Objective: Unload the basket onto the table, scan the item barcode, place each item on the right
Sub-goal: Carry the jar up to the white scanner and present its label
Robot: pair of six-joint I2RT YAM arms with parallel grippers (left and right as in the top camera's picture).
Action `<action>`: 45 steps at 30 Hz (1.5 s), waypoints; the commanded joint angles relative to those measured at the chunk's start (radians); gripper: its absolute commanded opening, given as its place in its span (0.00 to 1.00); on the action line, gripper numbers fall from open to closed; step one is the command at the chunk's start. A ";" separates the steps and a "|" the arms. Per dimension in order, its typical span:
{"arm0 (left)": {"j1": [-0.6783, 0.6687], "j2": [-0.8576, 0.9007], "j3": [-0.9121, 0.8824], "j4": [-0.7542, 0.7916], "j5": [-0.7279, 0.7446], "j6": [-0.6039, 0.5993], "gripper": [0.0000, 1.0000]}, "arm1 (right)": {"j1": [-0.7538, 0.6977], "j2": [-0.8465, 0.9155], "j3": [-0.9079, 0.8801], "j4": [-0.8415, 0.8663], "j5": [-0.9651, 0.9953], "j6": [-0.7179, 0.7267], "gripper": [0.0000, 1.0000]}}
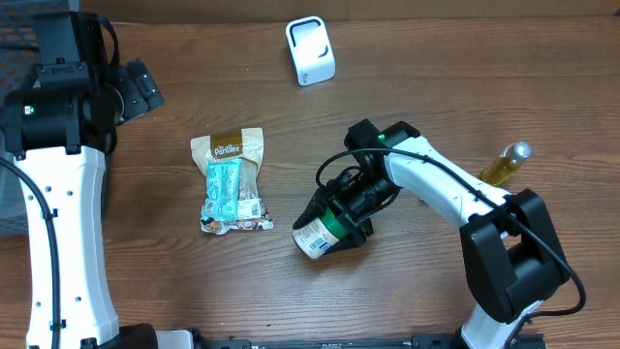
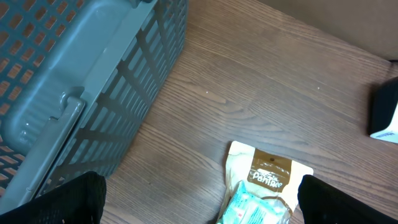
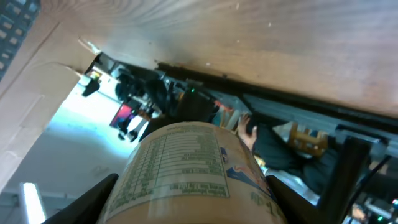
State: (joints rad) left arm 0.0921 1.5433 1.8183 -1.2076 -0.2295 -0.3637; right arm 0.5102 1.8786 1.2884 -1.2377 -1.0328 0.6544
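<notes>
My right gripper [image 1: 339,221] is shut on a jar [image 1: 315,237] with a white label and a green band, held on its side over the table's middle. In the right wrist view the jar [image 3: 186,171] fills the space between both fingers [image 3: 93,202], its nutrition table facing the camera; no barcode shows there. The white barcode scanner [image 1: 310,50] stands at the back centre, well apart from the jar, and shows at the right edge of the left wrist view [image 2: 385,115]. My left gripper [image 2: 205,208] hangs open and empty at the far left [image 1: 140,85].
A beige snack pouch with a teal packet on it [image 1: 232,179] lies left of the jar, also seen below the left gripper [image 2: 264,186]. A yellow bottle [image 1: 506,165] stands at the right. A grey slatted basket [image 2: 81,81] sits at the far left.
</notes>
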 commanded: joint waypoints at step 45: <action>0.001 0.001 0.001 0.002 -0.013 -0.003 1.00 | -0.043 0.395 0.386 1.798 1.180 -0.529 0.11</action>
State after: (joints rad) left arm 0.0925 1.5433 1.8183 -1.2068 -0.2295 -0.3637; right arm 0.4736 2.2383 1.6588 0.4881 0.0906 0.1757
